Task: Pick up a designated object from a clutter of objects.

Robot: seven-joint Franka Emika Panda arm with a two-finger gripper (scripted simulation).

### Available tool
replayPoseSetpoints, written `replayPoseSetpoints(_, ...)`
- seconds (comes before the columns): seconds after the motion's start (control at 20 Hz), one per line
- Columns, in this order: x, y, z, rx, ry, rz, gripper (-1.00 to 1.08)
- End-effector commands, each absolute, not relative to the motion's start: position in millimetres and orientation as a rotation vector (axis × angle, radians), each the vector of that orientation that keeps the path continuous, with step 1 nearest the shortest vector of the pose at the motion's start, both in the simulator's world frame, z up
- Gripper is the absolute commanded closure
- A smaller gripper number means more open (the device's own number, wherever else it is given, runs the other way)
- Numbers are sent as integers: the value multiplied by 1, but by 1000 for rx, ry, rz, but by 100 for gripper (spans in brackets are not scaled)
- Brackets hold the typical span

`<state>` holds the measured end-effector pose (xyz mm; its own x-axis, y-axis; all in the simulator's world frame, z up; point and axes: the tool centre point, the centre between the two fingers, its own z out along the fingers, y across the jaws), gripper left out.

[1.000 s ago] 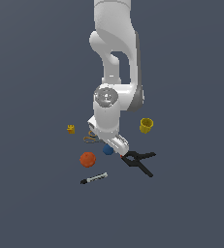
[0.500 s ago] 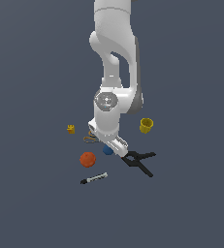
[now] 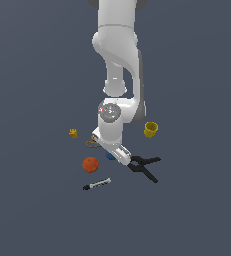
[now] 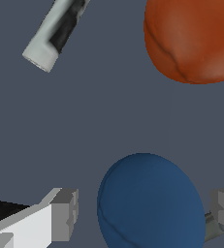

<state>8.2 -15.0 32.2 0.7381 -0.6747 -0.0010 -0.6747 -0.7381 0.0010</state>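
- The end effector [image 4: 142, 218] has come lower over the desk [image 3: 32, 210], now straddling the blue ball [image 4: 150, 201].
- Fingers wide, not touching it; closing seems next.

The small dark-blue ball [image 4: 150, 201] is round and plain. It lies on the gray floor, near the bigger orange ball [image 4: 193, 38], which sits on the exterior view's left of it. They do not touch. In the exterior view the arm mostly hides the blue ball.
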Motion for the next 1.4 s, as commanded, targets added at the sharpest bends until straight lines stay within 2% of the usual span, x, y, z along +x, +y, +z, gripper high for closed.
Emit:
replayPoseSetpoints(0.0,9,-15,31,2929,-1137,0,108)
replayPoseSetpoints(0.75,9,-15,39,2930,-1136,1,108)
replayPoseSetpoints(1.05,11,-18,66,2929,-1137,1,108)
replayPoseSetpoints(1.35,13,-23,113,2929,-1138,1,108)
